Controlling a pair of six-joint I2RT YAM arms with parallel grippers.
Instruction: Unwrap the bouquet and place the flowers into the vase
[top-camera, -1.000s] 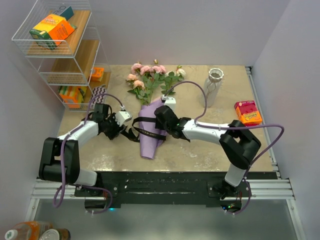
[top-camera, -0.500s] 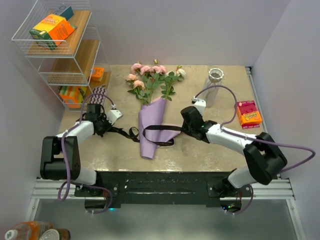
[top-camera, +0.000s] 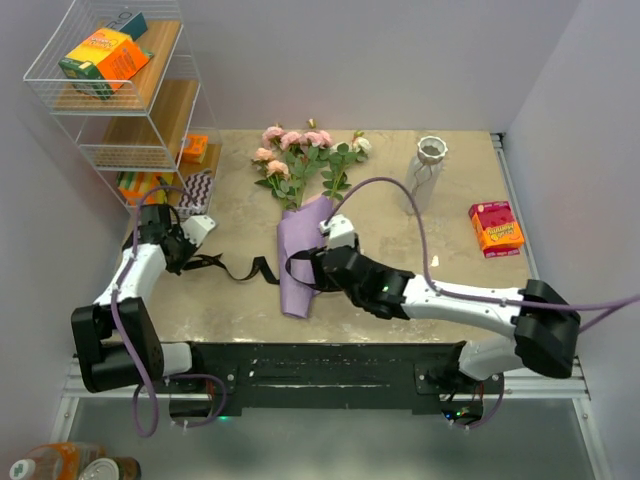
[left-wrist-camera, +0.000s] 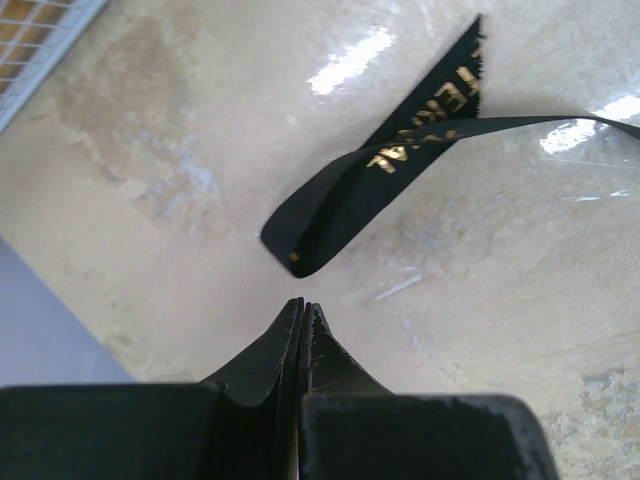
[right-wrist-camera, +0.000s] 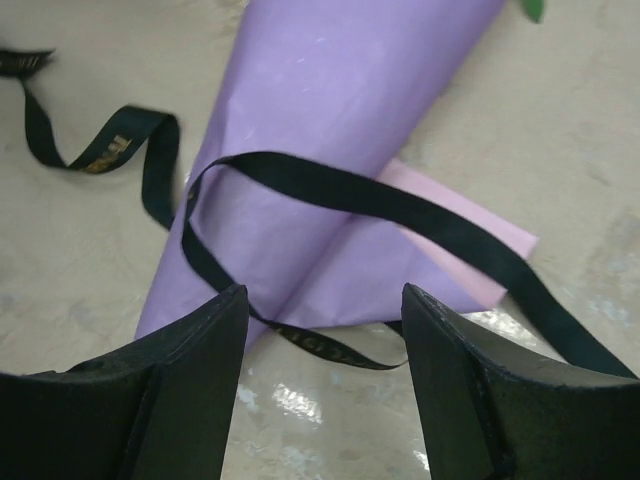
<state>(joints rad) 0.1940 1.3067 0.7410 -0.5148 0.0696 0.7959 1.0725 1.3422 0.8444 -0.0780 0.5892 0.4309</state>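
We note mottled beige table, pale walls, wire rack at left. Only top cam shows vase. L gripper pinched together, empty; R gripper spread over bouquet.

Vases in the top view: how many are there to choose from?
1. The vase stands upright near the table's far edge, right of the flowers, left of the red-orange box. The wire shelf's lower tiers are partly hidden, so another could sit there.
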